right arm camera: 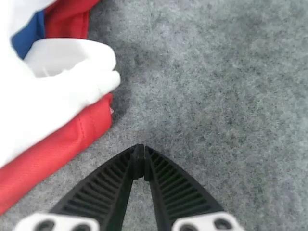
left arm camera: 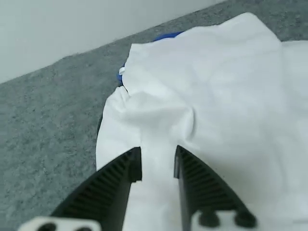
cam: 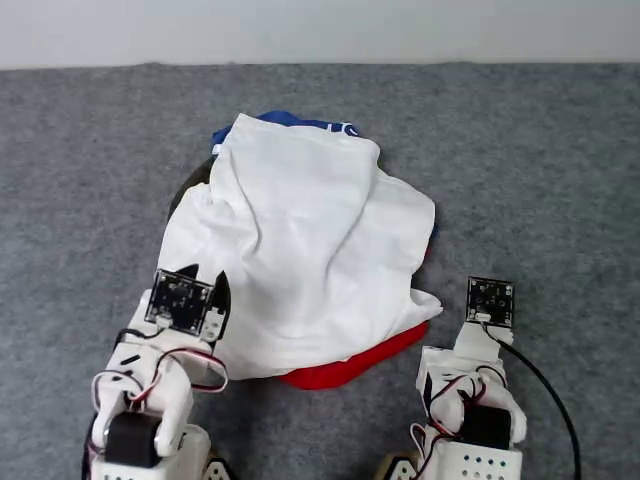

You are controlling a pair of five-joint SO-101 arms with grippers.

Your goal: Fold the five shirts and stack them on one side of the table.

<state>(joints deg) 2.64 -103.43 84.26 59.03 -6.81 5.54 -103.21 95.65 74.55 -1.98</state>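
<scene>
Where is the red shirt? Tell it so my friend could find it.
On the grey table, find the big white shirt lying crumpled in the middle. The red shirt peeks out from under it at the edge nearest the arms. It is the only red cloth there; the blue shirt peeks out at the far edge.

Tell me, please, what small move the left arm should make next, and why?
Probably lower the left gripper and close it on the white shirt: its jaws stand open with white cloth showing between them, and that shirt lies crumpled on top of the pile, over the red shirt and the blue shirt. The right gripper is shut over the bare grey mat.
</scene>
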